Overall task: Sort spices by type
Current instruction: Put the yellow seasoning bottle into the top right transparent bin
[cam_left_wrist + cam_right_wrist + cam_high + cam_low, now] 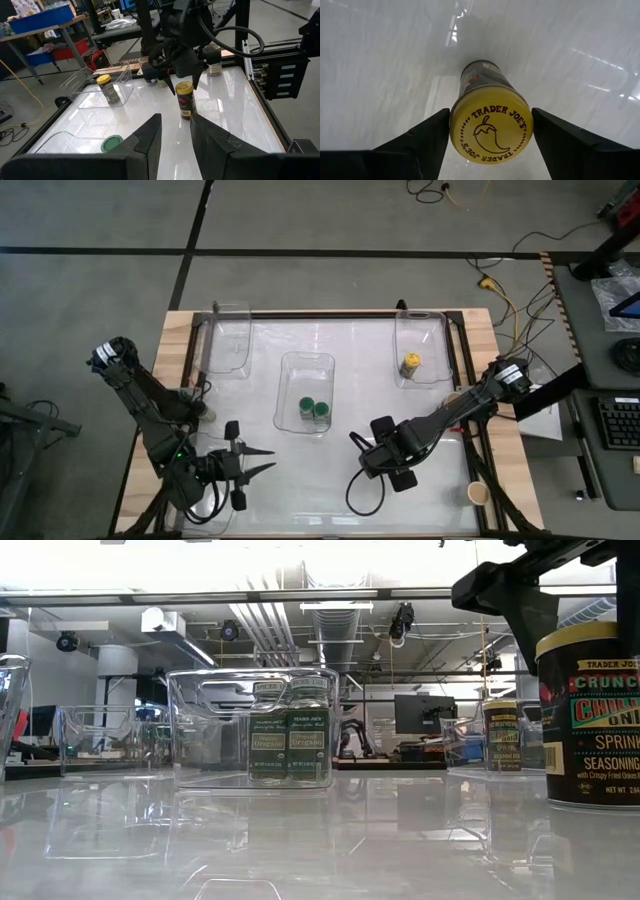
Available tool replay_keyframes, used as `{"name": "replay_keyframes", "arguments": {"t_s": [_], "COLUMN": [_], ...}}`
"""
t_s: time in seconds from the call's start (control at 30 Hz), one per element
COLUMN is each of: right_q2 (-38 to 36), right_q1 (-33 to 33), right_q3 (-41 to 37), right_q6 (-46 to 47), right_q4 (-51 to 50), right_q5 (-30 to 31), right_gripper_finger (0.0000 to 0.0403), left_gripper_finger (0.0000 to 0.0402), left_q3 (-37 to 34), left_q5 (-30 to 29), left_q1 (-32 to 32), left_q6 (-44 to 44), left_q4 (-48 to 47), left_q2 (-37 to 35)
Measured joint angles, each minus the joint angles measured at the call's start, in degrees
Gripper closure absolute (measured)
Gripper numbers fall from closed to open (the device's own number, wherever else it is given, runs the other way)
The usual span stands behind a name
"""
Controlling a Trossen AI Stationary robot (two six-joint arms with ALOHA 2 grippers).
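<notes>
A yellow-lidded spice jar [491,127] stands upright on the white table, right of centre [184,100] [590,720]. My right gripper [491,117] is above it, open, one finger on each side of the lid. My left gripper [262,460] [175,132] is open over the near-left part of the table and touches nothing. Two green-lidded jars [313,409] [290,745] stand in the middle clear bin. Another yellow-lidded jar [411,364] [106,87] stands in the far-right bin. A tan-lidded jar [478,493] sits at the near right corner. My right gripper comes at the jar's yellow lid [465,140] from above, pointing down, with the fingers [427,137] close on either side of its rim. I cannot tell whether they touch it. The jar stands upright with its base on the table.
Clear bins stand at the far left [230,340], in the middle [306,370] and at the far right [420,330], and another lies under my left arm [205,505]. A black cable [365,495] loops near the right gripper. A black frame runs around the table [260,60].
</notes>
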Motion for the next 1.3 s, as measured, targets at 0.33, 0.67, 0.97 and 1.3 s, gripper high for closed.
{"name": "replay_keyframes", "arguments": {"t_s": [0.33,0.67,0.97,1.3], "right_q2": [0.0,-0.1,-5.3,-19.4], "right_q1": [0.0,-0.2,-2.6,-5.9], "right_q3": [0.0,1.1,5.1,5.1], "right_q6": [0.2,-0.2,0.3,6.6], "right_q4": [0.1,-1.1,-12.7,-17.5], "right_q5": [0.0,0.2,7.1,23.5], "right_gripper_finger": [0.0166,0.0168,0.0181,0.0178], "left_gripper_finger": [0.0313,0.0313,0.0313,0.0313], "left_q3": [0.0,0.0,0.0,0.0], "left_q5": [0.0,0.0,0.0,0.0], "left_q1": [0.0,0.0,0.0,0.0], "left_q6": [0.0,0.0,0.0,0.0], "left_q4": [0.0,0.0,0.0,0.0], "left_q2": [0.0,0.0,0.0,0.0]}}
